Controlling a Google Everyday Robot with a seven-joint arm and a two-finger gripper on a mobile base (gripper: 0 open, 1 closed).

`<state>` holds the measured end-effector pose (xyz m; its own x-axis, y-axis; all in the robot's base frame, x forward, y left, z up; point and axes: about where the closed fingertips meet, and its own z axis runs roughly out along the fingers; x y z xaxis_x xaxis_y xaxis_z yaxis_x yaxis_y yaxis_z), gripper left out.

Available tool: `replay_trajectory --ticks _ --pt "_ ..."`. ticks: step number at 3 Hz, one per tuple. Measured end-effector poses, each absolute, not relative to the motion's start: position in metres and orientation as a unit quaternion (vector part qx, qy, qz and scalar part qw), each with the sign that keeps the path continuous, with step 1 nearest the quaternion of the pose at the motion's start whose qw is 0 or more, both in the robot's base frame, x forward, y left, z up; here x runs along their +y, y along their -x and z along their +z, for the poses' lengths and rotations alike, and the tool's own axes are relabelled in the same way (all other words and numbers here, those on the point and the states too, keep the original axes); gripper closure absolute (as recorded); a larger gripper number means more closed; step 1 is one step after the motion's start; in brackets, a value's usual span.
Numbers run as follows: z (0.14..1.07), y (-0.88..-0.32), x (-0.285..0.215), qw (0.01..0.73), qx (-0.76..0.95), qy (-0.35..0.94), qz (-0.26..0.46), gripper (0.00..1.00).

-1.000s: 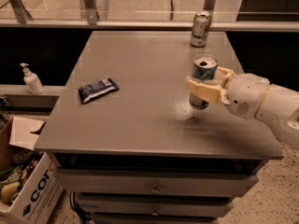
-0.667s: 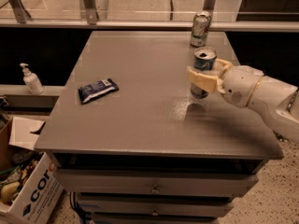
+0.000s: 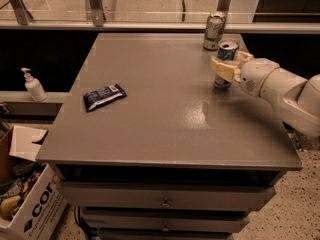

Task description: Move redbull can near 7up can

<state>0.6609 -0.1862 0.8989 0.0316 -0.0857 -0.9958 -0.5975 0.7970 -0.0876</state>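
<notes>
Camera view: a grey table (image 3: 150,109) with drawers under it, seen from its near side.
gripper (image 3: 227,66): over the far right of the table, on a white arm (image 3: 280,86) that reaches in from the right.
fingers (image 3: 222,70): clasped around the middle of the redbull can (image 3: 227,49), one on each side.
redbull can: upright in the gripper, its base at the table top; whether it rests there I cannot tell. It is near the 7up can (image 3: 214,31), on that can's near right side, not touching.
7up can: upright at the far edge, right of centre.
packet (image 3: 104,96): dark blue, flat, left of centre, well apart from both cans.
pump bottle (image 3: 34,85): on a ledge left of the table.
box (image 3: 30,204): cardboard, on the floor, near left.
</notes>
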Motion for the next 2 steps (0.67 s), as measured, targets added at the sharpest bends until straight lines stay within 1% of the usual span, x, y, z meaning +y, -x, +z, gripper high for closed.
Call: replay_trajectory --ticks 2 --pt "0.942 -0.742 -0.262 0.7 0.67 0.224 0.107 1.0"
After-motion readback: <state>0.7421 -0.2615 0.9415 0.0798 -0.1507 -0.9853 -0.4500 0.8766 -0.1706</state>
